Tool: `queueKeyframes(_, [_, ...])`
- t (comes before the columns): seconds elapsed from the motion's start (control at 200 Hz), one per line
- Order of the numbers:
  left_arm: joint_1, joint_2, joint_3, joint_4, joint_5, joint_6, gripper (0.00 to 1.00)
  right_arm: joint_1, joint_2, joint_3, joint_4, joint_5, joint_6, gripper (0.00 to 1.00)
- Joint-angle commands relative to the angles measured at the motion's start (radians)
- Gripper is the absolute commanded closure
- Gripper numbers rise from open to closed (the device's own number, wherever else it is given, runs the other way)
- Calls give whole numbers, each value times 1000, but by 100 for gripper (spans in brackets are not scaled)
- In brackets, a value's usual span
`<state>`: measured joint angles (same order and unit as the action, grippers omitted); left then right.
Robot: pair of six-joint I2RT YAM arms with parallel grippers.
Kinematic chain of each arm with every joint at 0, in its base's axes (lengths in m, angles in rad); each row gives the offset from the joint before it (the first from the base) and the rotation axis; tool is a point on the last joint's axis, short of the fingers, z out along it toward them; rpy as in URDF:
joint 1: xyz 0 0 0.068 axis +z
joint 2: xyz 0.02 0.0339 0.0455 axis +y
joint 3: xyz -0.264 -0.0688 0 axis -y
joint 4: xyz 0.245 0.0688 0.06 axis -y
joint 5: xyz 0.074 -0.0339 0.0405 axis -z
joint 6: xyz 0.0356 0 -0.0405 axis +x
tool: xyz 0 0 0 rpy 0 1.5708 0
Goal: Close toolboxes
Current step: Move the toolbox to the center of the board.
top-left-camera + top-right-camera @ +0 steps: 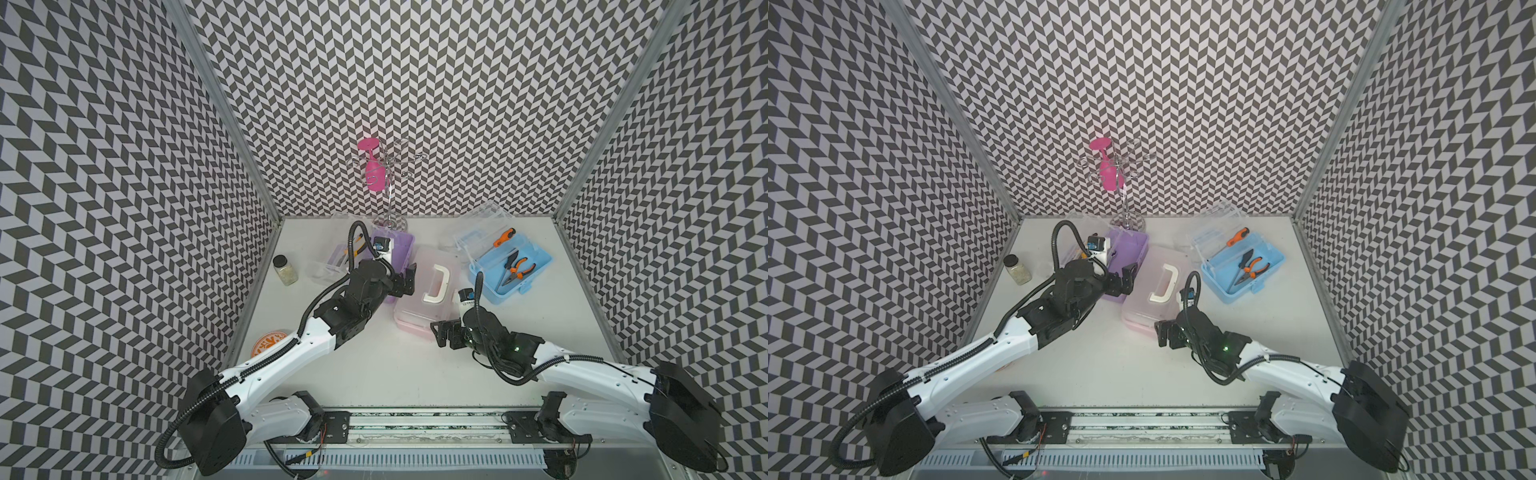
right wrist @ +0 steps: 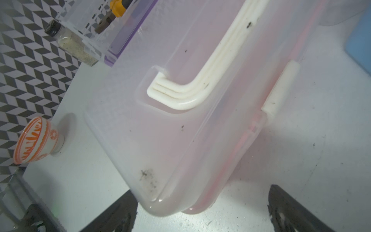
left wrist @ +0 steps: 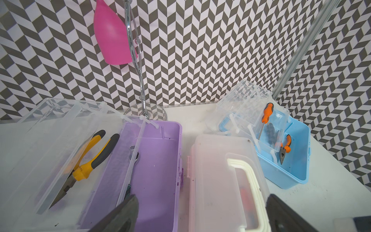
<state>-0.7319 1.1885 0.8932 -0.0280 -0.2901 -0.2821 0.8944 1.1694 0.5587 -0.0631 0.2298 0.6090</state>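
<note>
Pink toolbox (image 1: 411,307), lid down: near corner at 12 o'clock of your right gripper (image 1: 444,333), jaws spread, empty. Long axis 1-to-7. Left gripper (image 1: 406,279) likewise spread.

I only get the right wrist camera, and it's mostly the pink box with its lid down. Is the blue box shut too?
Observer: No. The blue toolbox is open, with its clear lid tipped back toward the far wall.
Kid: Oh! And where's the other arm? I can't see it at all.
Observer: The left gripper hovers above where the purple toolbox and the pink toolbox sit side by side. Its fingers are open and hold nothing.
</note>
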Motion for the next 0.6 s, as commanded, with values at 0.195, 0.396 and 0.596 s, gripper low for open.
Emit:
queueKeyframes(0.195, [12,-14,-16,22,26,-9,1,-93,117,89,90,69,-64,1])
queueKeyframes(0.396, [14,-9,-22,25,32,-7,1,-158,211,158,114,41,-111,1])
queueKeyframes(0.596, [17,3,-22,33,38,-8,1,-232,308,239,140,-21,-143,1])
